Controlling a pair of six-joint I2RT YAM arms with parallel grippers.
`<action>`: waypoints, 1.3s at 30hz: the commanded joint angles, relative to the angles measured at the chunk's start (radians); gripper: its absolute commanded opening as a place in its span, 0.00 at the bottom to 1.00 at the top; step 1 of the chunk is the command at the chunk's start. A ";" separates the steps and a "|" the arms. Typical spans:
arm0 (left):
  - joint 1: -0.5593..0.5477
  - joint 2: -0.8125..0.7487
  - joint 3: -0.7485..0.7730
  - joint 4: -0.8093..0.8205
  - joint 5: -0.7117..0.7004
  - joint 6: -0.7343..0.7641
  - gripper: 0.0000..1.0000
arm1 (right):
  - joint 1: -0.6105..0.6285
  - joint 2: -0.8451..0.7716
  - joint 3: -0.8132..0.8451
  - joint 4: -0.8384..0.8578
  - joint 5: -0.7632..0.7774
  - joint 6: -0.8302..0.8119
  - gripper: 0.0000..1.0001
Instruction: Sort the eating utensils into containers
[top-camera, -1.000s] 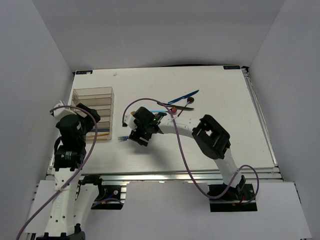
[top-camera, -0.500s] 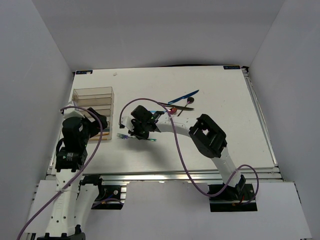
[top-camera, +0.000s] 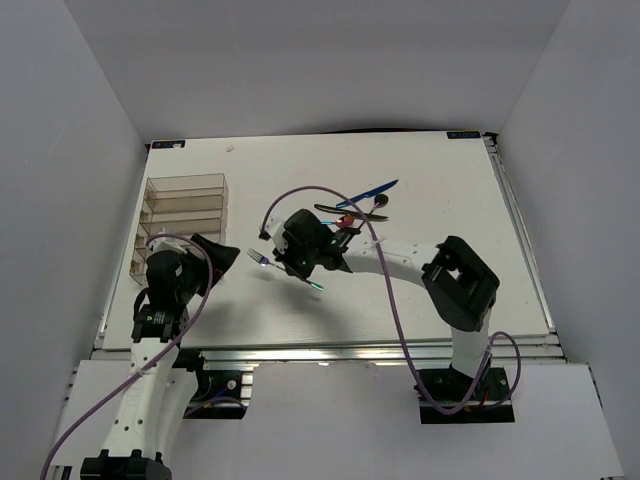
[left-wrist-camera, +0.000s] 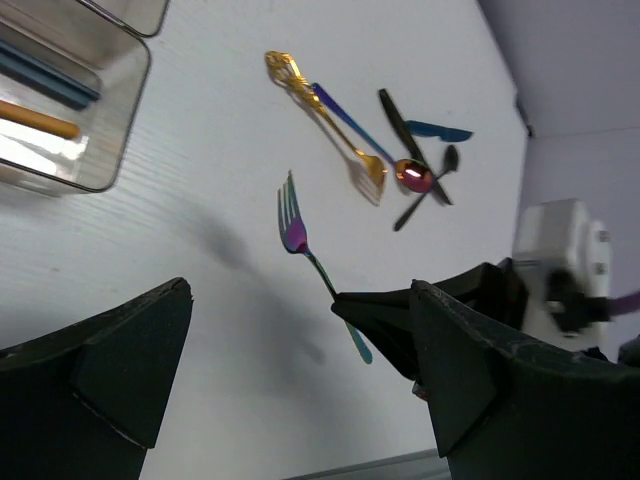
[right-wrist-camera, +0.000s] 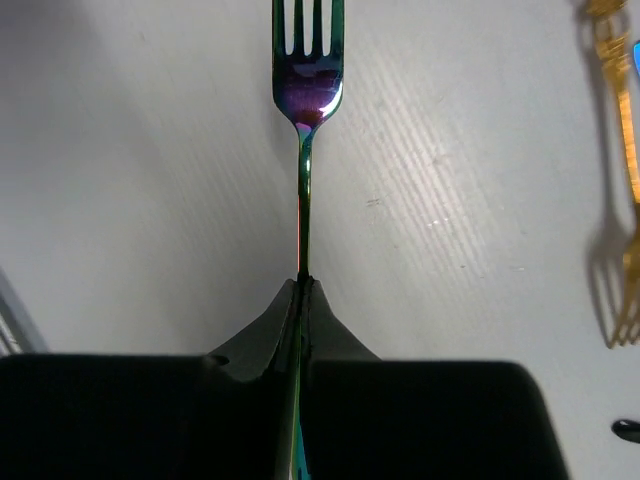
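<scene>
At far left sits the organiser (top-camera: 185, 213), its narrow bays lying side by side. The near bays hold an orange stick (left-wrist-camera: 40, 120) and blue-grey sticks (left-wrist-camera: 40, 78), so each bay looks reserved for 1 kind. Just right of it, the left fingers (left-wrist-camera: 120, 370) stand spread wide with nothing between them. They are aimed toward the fork, perhaps ready for a handover or simply parked clear. Between the 2 arms hangs the rainbow fork (right-wrist-camera: 308, 95), lifted off the counter (top-camera: 440, 200); its shadow falls to one side and its tines point toward the organiser. The right fingers (right-wrist-camera: 260, 340) are clamped flat on the middle of its handle. That leaves most of its length free to slide into a bay. Further right a loose pile waits: a gold fork (left-wrist-camera: 325, 125), a blue knife (top-camera: 370, 190), a reddish spoon (left-wrist-camera: 412, 177) and dark pieces, all crossed over one another. My read is that the fork is mid-carry, with its drop not yet made.
</scene>
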 joint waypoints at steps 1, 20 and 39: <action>0.005 -0.037 -0.032 0.183 0.098 -0.191 0.98 | -0.003 -0.101 0.027 0.058 -0.016 0.106 0.00; -0.136 0.147 -0.072 0.380 0.046 -0.324 0.77 | 0.095 -0.120 0.238 -0.054 -0.001 0.210 0.00; -0.034 0.320 0.196 0.107 -0.292 -0.223 0.00 | 0.019 -0.260 0.104 -0.036 0.225 0.341 0.89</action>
